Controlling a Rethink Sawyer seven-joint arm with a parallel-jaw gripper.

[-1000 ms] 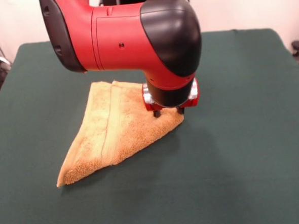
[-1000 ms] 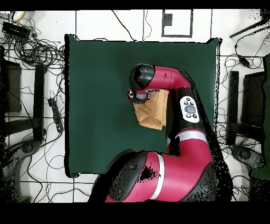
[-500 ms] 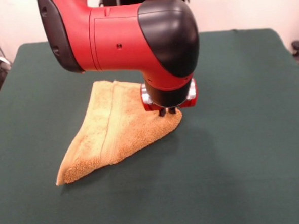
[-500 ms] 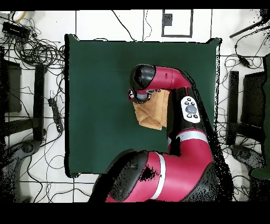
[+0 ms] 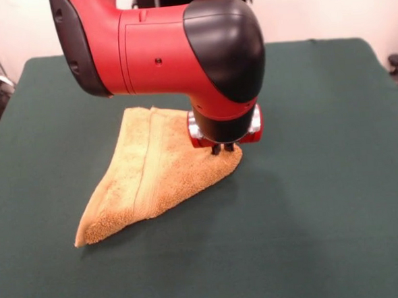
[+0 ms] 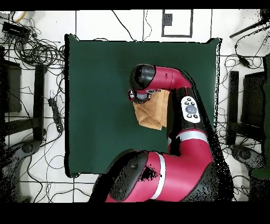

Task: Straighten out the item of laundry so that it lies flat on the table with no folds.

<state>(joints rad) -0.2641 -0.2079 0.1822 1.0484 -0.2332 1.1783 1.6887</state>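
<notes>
The item of laundry [image 5: 153, 175], a golden-orange towel, lies folded into a rough triangle on the green table [image 5: 324, 202]. One woven band runs down its length. My gripper [image 5: 223, 148] stands at the towel's right corner, its two dark tips close together and pressed into the cloth, shut on that corner. In the overhead view the towel [image 6: 152, 112] shows partly under the arm, with the gripper [image 6: 138, 98] visible just below the black wrist.
Green cloth spreads wide on every side of the towel. The red arm [image 5: 159, 50] hangs over the table's back part. Cables and stands [image 6: 37, 53] lie on the floor around the table.
The tips closed together on the towel's corner between one second ago and half a second ago. Nothing has moved since then.
</notes>
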